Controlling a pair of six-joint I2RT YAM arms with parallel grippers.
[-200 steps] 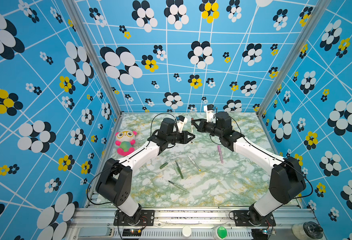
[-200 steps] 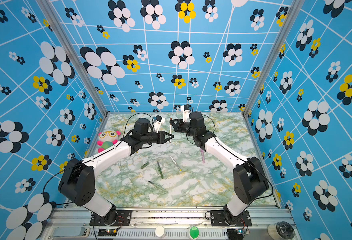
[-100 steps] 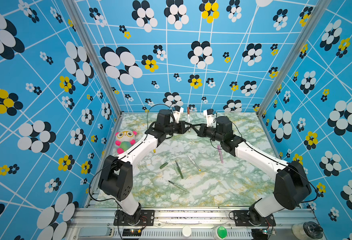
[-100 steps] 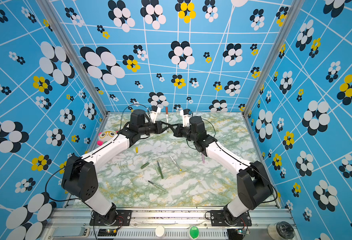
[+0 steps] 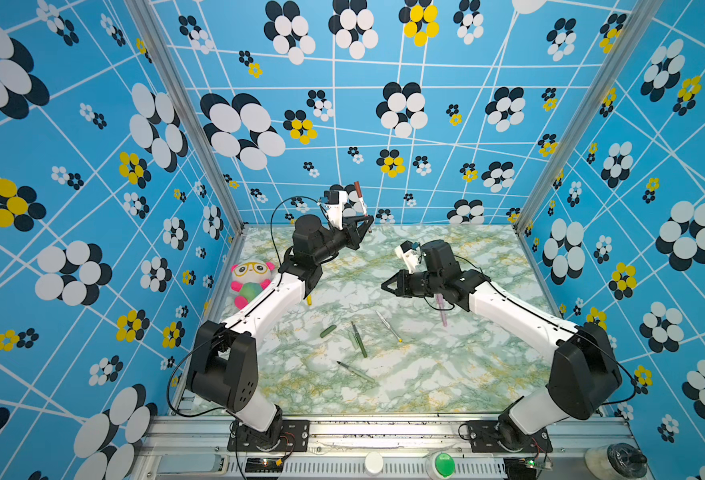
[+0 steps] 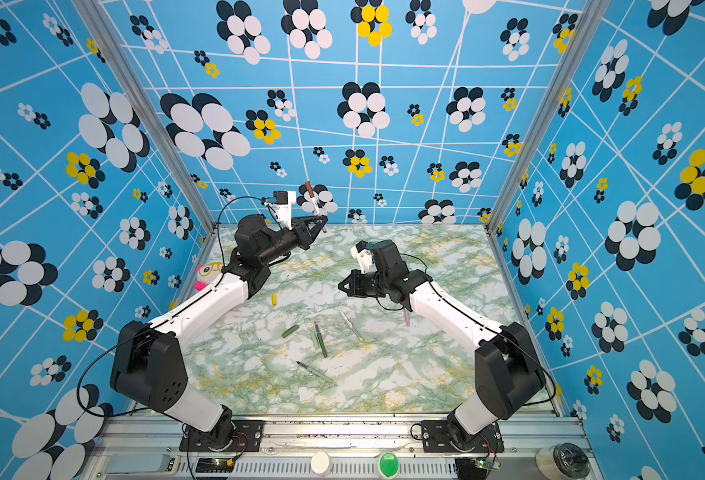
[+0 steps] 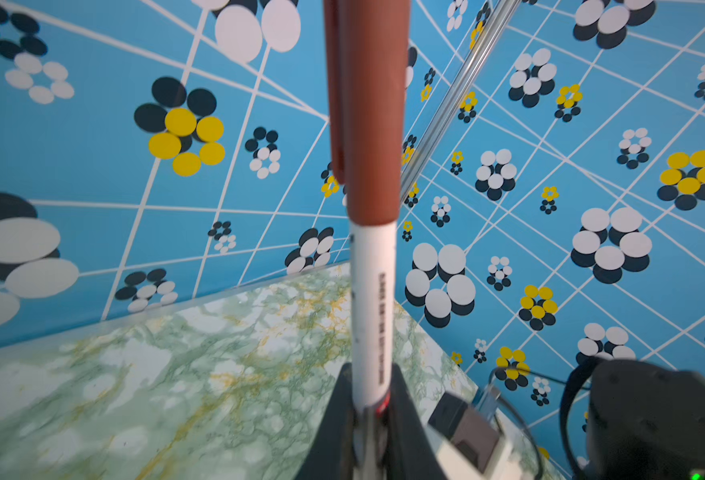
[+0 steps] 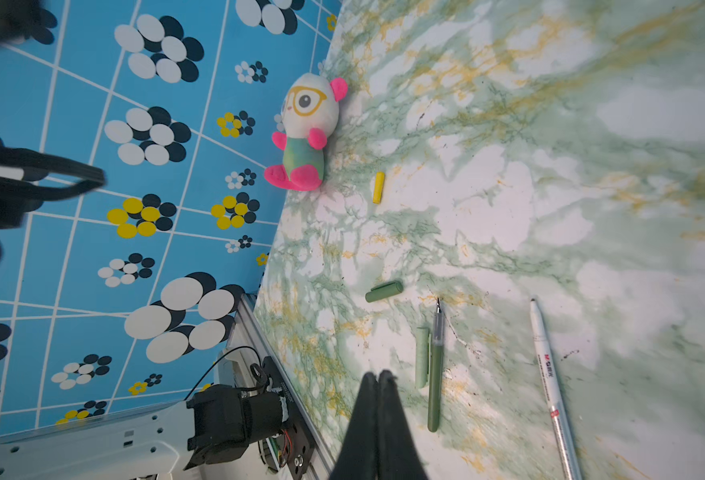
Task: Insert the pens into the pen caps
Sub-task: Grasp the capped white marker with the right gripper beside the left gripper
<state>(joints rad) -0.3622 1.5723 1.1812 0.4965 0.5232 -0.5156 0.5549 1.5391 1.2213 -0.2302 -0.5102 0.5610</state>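
White pen (image 7: 373, 316), already seated in its brown cap (image 7: 367, 112), stands upright in the left gripper (image 5: 367, 222), clamped by its lower barrel and raised clear of the table (image 5: 446, 374) so you can judge the fit, while the right gripper (image 5: 386, 286) hangs pinched together and empty.

Pen (image 7: 373, 316) and brown cap (image 7: 367, 104) look smooth plastic, toy (image 5: 250, 282) plush cloth (fuzzy), marbled table (image 5: 425, 374) glossy.

Pens (image 5: 360, 345) clutter centre; plush toy (image 5: 250, 282) blocks left edge
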